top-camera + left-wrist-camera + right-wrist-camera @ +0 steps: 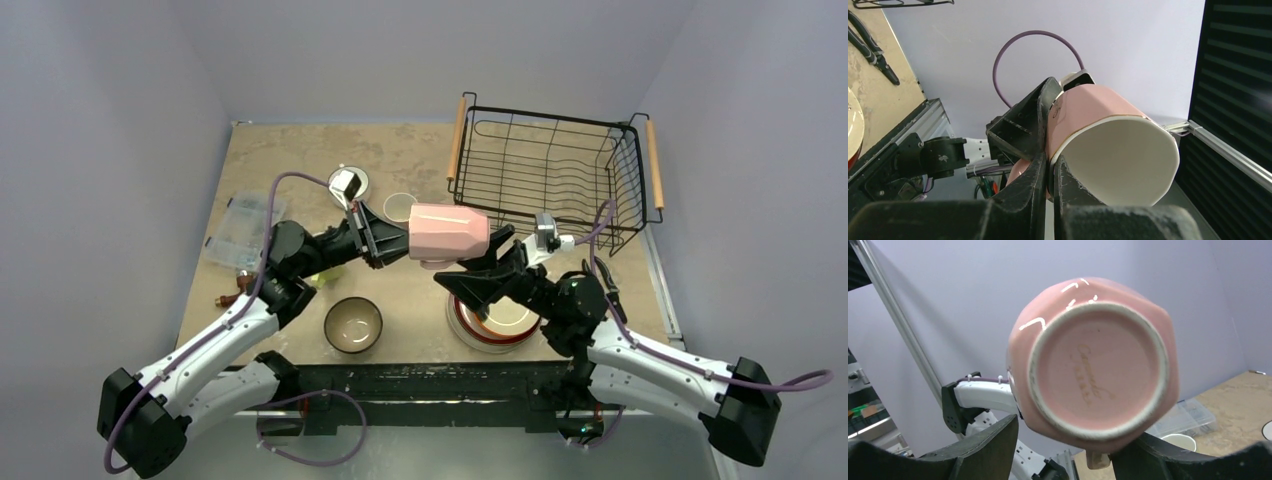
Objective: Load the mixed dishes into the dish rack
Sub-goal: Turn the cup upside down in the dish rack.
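The pale pink mug (448, 232) hangs on its side in the air above the table's middle. My left gripper (395, 240) is shut on its rim, one finger inside and one outside (1050, 160); the cream inside of the mug (1118, 155) faces the left wrist camera. My right gripper (480, 262) is open at the mug's base (1093, 365). Its jaws stand wide, one finger (983, 450) apart from the mug, the other at its lower edge. The black wire dish rack (550, 170) with wooden handles stands at the far right, with no dishes in it.
A beige bowl (353, 325) sits near the front. Stacked plates (495, 328) lie under my right arm. A white mug (399, 207) and a dark-rimmed plate (358, 180) are behind the left gripper. A clear box (243, 228) lies at the left. Black pliers (870, 50) lie on the table.
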`<state>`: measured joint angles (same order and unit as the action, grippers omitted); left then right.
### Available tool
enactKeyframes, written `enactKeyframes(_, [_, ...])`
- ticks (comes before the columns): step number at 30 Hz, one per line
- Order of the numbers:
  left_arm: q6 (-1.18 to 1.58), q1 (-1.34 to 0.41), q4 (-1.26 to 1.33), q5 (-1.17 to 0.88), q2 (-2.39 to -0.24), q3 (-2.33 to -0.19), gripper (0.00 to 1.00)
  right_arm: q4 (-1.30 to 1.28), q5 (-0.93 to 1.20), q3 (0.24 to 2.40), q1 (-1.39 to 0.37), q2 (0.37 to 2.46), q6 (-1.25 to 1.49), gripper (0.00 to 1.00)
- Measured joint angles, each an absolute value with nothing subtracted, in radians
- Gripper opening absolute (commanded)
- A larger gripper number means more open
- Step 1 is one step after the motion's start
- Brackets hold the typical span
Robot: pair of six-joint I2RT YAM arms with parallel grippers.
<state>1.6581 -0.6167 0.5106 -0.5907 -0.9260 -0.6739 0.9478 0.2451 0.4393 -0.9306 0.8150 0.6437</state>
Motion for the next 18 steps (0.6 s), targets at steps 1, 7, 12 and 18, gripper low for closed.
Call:
enactKeyframes(1, [1.658, -0.620, 0.506, -0.588, -0.925, -0.672, 0.00, 0.962, 0.247, 0.441, -0.931, 0.818, 0.648, 0.60])
enactKeyframes(7, [1.658, -0.632, 0.492, -0.572, -0.912, -0.664, 0.00, 1.020, 0.254, 0.445, -0.941, 0.884, 0.675, 0.51])
enactKeyframes(12, [1.658, -0.644, 0.484, -0.570, -0.912, -0.663, 0.00, 1.027, 0.254, 0.464, -0.955, 0.925, 0.690, 0.41])
enactKeyframes(18, [1.670, -0.656, 0.486, -0.553, -0.908, -0.663, 0.00, 1.023, 0.234, 0.475, -0.956, 0.932, 0.675, 0.02])
